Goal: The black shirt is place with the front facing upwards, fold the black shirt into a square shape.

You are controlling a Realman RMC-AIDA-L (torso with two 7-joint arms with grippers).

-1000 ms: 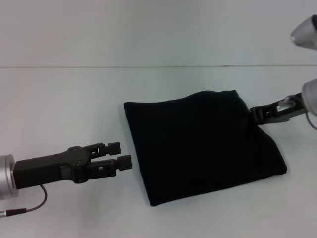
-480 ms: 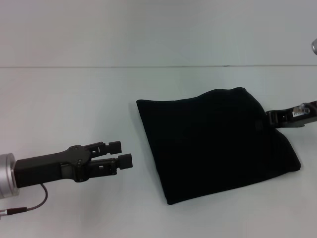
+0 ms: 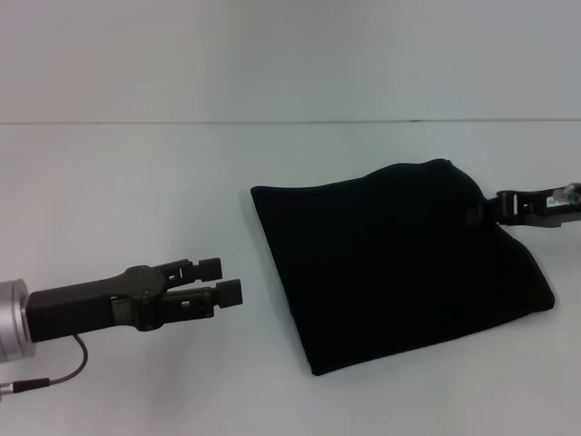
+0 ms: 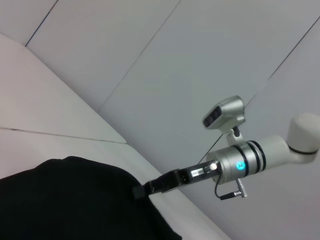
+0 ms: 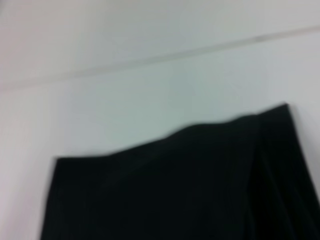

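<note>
The black shirt (image 3: 399, 263) lies folded into a rough square on the white table (image 3: 136, 182), right of centre. No letters or label show on it. My right gripper (image 3: 484, 213) is at the shirt's right edge near the far corner, shut on the cloth there, which sits slightly raised. The left wrist view shows the same pinch, the right gripper (image 4: 139, 191) at the edge of the black shirt (image 4: 65, 200). My left gripper (image 3: 222, 279) hovers open and empty over bare table, a short gap left of the shirt. The right wrist view shows the black shirt (image 5: 175, 185) and the white table.
A seam in the table (image 3: 272, 122) runs across the far side. The right arm's silver wrist (image 4: 240, 162) and its camera show in the left wrist view. White table surface surrounds the shirt on all sides.
The right gripper has dragged the folded shirt to the right, most of it in the first half second. The left gripper has stayed where it was.
</note>
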